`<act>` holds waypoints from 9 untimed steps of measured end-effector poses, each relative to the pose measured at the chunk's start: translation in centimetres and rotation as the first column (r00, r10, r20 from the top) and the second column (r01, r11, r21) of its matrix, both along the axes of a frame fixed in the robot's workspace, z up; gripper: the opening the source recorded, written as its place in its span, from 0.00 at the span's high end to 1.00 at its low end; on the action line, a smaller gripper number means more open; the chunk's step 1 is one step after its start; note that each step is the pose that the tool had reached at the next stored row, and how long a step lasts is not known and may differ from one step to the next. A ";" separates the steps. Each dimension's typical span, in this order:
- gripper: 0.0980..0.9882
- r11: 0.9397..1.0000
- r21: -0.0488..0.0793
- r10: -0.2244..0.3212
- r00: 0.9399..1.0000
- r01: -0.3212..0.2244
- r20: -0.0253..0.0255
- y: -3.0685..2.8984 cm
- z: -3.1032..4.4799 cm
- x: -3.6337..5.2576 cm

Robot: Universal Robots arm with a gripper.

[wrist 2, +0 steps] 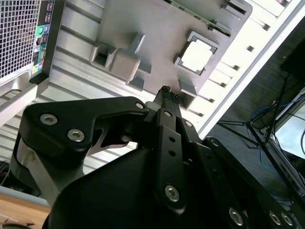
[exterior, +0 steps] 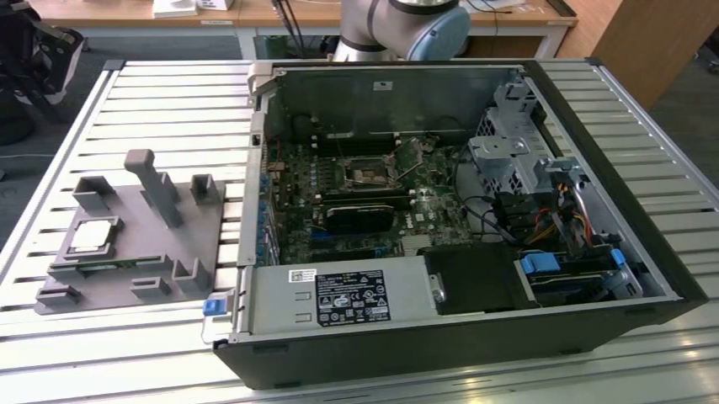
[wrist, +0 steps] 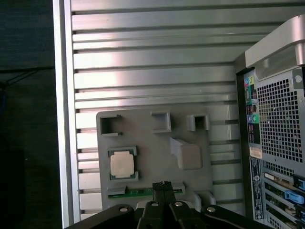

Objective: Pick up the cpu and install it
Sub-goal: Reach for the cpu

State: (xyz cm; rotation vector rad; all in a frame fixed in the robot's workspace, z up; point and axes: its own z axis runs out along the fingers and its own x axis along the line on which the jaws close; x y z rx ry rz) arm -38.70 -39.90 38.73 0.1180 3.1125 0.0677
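Cpu (exterior: 90, 236) lies flat in its pocket on the grey tray (exterior: 107, 288), lower left of the exterior view, on the slatted table (exterior: 168, 109). The open computer case (exterior: 450, 337) takes centre and right, with the socket (exterior: 368, 175) at upper middle. In both wrist views the gripper (wrist: 162, 185) (wrist 2: 165, 90) has its fingertips pressed together on nothing, above the tray and apart from the cpu (wrist: 122, 164) (wrist 2: 196, 55).

The tabletop (exterior: 168, 109) is slatted bare metal, brushed, with a soft gloss where light strikes it. The tray (exterior: 157, 252) looks like matt grey plastic, slightly rough. The cpu (exterior: 90, 236) has a smooth, silvery metal top with a dull sheen. The computer case (exterior: 450, 353) has a matt black shell and unpainted sheet-metal walls inside. The end effector (wrist 2: 165, 91) is matt black, with shiny metal screw heads.
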 end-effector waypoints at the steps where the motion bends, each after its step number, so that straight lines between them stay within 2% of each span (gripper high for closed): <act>1: 0.99 1.000 0.000 0.000 1.000 0.000 0.000 0.00 0.00 -0.12; 9: 0.99 1.000 0.000 0.000 1.000 0.000 0.000 -0.01 -0.03 -0.93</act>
